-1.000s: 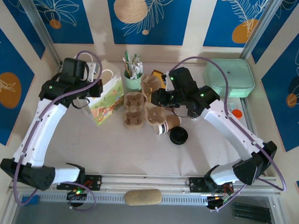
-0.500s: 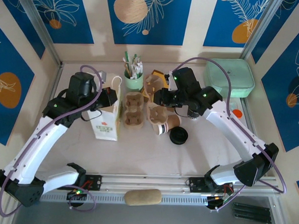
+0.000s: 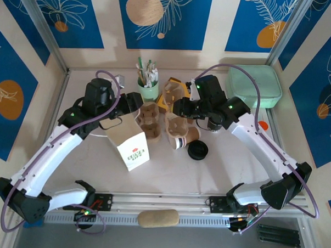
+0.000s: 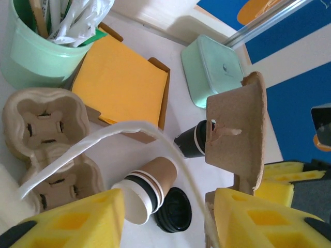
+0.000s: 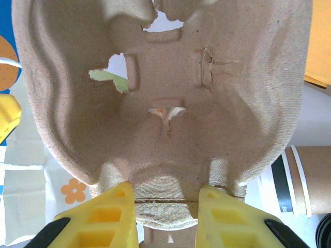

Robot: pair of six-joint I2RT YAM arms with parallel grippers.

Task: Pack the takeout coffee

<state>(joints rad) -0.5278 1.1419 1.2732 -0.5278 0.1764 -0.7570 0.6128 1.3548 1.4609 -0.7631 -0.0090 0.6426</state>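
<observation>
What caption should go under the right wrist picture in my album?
Right gripper pinching a brown pulp cup carrier, takeout coffee cup peeking in at the right.

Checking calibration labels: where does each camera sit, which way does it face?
Top external: above and behind the arms, looking down on the table; left arm and right arm show.
Left wrist: on the left hand, facing the paper cup lying beside a black lid; yellow fingers show.
Right wrist: on the right hand, facing the cup carrier it grips; yellow fingers show.
Shared: both wrist views catch that cup.
</observation>
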